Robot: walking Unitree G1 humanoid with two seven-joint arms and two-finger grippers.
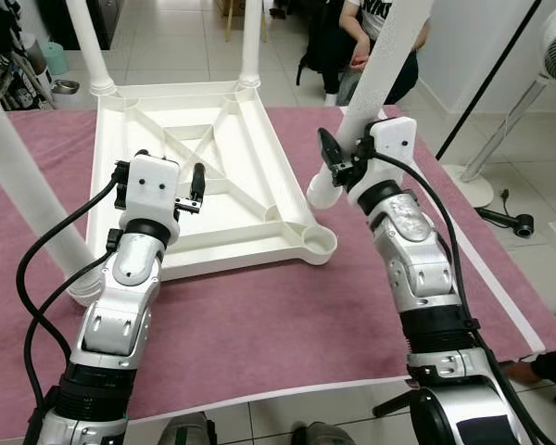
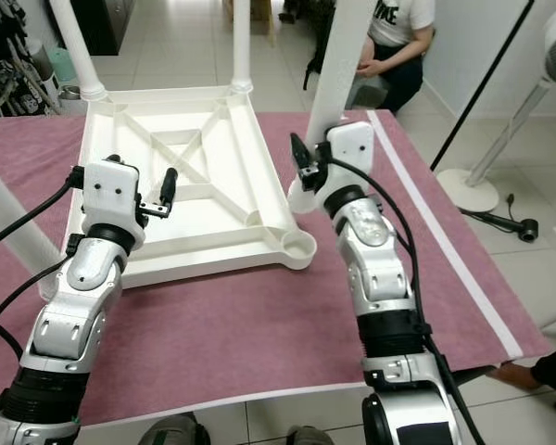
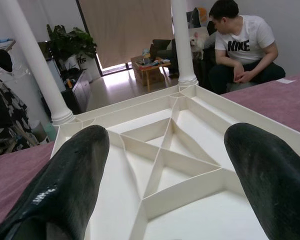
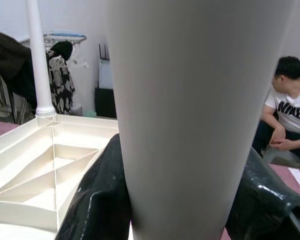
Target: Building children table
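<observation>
Right fingers pinch white leg; left fingers spread above tabletop.

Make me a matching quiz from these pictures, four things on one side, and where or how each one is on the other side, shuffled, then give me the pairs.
Things
1. right tool
2. left tool
3. upturned table top
4. empty corner socket

Place or state
A. lying on the purple cloth, underside up
B. shut on a white table leg
C. open, over the table top's ribs
D. at the near corner, beside the held leg's lower end

Pairs: 1-B, 2-C, 3-A, 4-D
</observation>
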